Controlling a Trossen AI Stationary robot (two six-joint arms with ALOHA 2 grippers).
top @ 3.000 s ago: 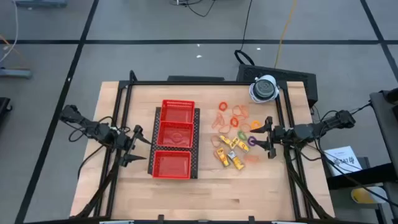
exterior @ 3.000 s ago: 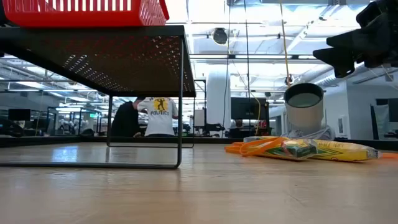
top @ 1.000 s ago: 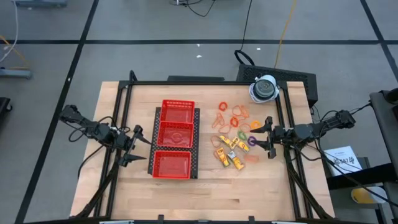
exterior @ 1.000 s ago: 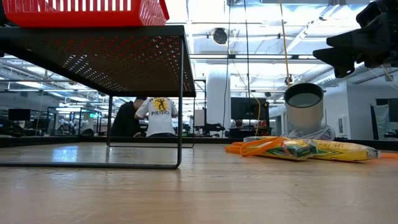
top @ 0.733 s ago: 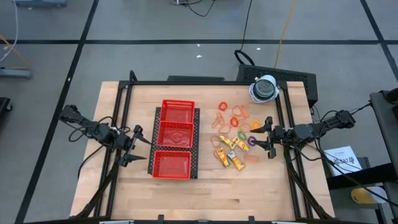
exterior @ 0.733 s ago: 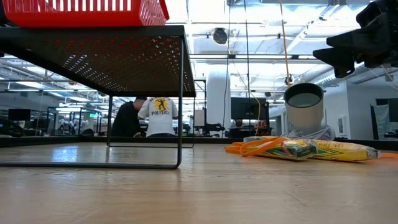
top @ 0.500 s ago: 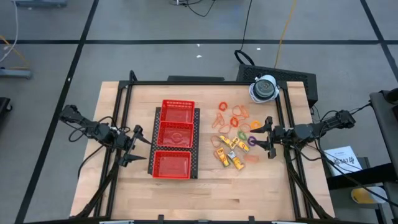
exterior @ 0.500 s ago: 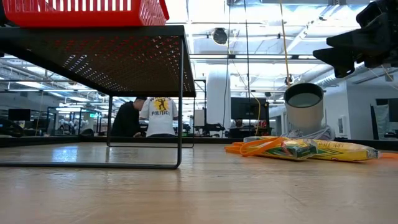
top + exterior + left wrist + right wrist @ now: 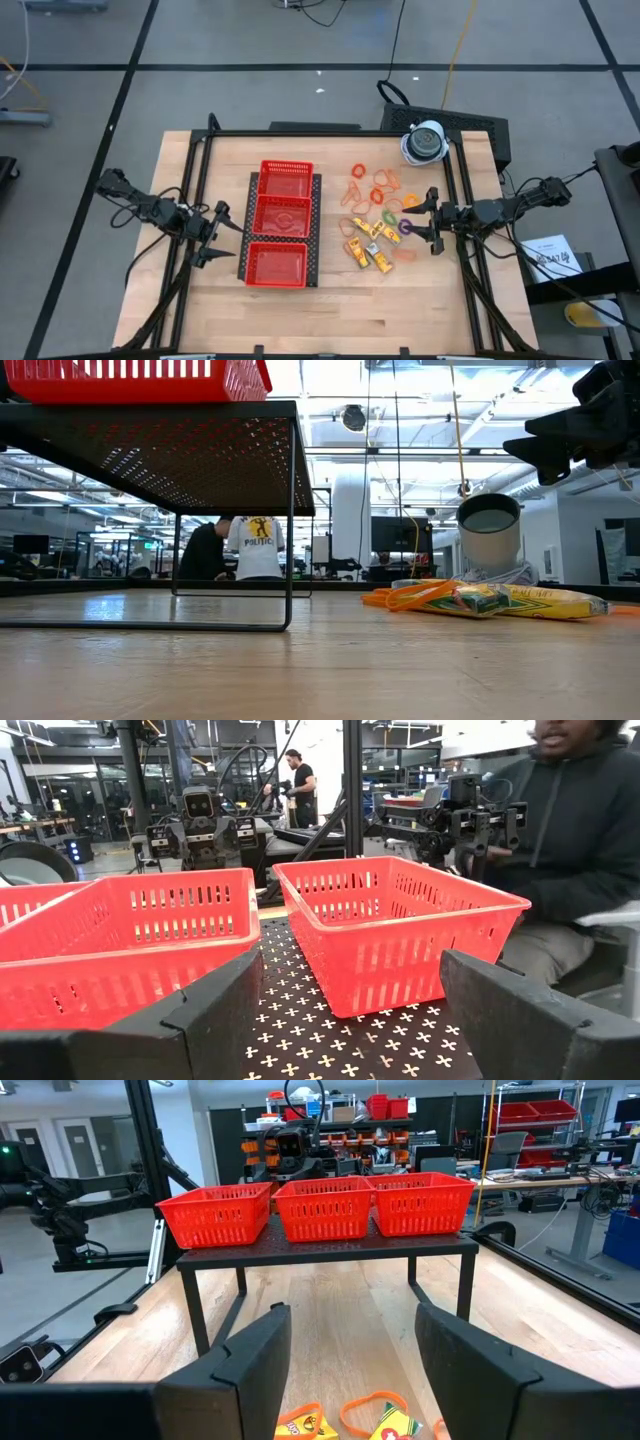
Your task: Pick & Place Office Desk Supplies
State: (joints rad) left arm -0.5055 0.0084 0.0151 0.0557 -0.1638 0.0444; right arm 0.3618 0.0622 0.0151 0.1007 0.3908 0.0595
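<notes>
office supplies (image 9: 377, 218), scattered, lying flat

The wooden table (image 9: 330, 300) is viewed from overhead and from tabletop level; the red mesh three-compartment tray (image 9: 281, 222) is shared (wrist views face it).

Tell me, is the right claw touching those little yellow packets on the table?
Apart. The low view shows the right claw hanging open in the air, well above the yellow packets lying on the table.

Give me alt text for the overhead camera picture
Overhead, a wooden table holds a red three-basket tray beside scattered orange rubber bands and yellow packets. The open left gripper and open right gripper flank them, holding nothing.
</notes>
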